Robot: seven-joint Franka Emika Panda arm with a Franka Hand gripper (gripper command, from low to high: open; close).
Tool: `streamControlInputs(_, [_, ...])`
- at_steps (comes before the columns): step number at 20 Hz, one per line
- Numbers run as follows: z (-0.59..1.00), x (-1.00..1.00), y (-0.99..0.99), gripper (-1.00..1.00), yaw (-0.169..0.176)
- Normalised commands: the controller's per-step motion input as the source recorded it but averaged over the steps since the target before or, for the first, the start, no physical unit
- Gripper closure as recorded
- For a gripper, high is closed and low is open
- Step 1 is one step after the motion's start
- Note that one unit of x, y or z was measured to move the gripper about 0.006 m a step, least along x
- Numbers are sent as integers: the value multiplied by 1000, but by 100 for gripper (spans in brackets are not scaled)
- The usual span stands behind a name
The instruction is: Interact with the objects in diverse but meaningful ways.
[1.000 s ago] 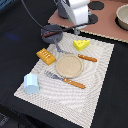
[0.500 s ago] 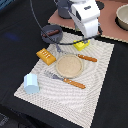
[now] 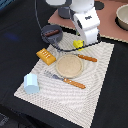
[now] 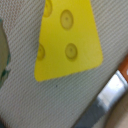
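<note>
While the robot arm (image 3: 86, 22) hangs low over the yellow cheese (image 4: 67, 37), no writing shows, and I cannot tell how wide its claw is.

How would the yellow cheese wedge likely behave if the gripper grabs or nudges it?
The cheese wedge looks like stiff moulded plastic, probably light. Lying flat on the woven mat, it should slide rather than roll. Its tapered sides may slip from a pinch.

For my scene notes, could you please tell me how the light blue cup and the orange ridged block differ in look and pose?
The light blue cup is pale and rounded; the orange ridged block is flat, boxy and grooved on top. The cup sits at the placemat's near corner, the block farther back along the same edge. Both rest apart from the gripper.
</note>
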Motion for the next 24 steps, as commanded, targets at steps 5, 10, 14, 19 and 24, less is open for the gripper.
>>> streamControlInputs(5, [-168, 19, 27, -100, 0])
streamControlInputs(10, [-147, 170, 0, -100, 0])
streamControlInputs(14, [-144, 181, 51, 100, 0])
streamControlInputs(19, [-105, 262, 157, 100, 0])
streamControlInputs(24, [-59, 300, 183, 100, 0])
